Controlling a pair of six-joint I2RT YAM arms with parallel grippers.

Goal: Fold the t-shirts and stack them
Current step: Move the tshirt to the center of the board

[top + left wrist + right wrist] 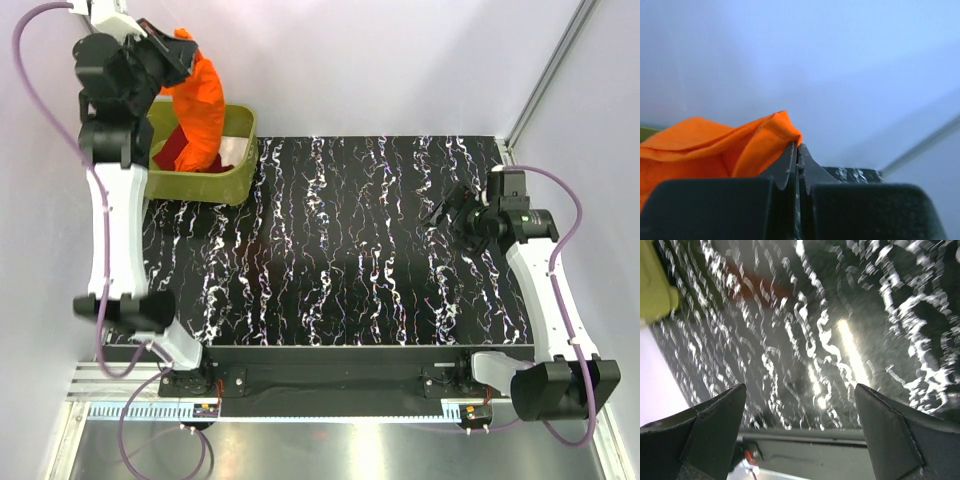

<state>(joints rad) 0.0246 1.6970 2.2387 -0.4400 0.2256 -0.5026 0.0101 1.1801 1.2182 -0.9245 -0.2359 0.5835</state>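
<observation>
Left jaws: pressed together on a fold of the orange shirt; only a narrow edge of cloth is caught at the very tips.
Orange shirt: held high over the bin at the far left corner of the table. It hangs from the jaws as a twisted rope, with its lower end down inside the bin.
Red shirt: lying in the bin, beside and partly under the hanging orange cloth, and touching it.
Right jaws: wide apart with nothing between them, held well above the right side of the table, well apart from the bin.
Step in hand: judged to be the drawing of the orange shirt out of the bin; nothing has been folded or stacked.
Risk, slip: with so little cloth pinched, the shirt could be pulled free by its own weight and dropped back into the bin.
Risk, drag: the red shirt could be carried up with the orange one where the two touch, or the bin could be shifted if cloth catches on its rim.
Risk, tangle: a shirt set down while twisted would be hard to spread flat, and a poor fold would follow.
</observation>
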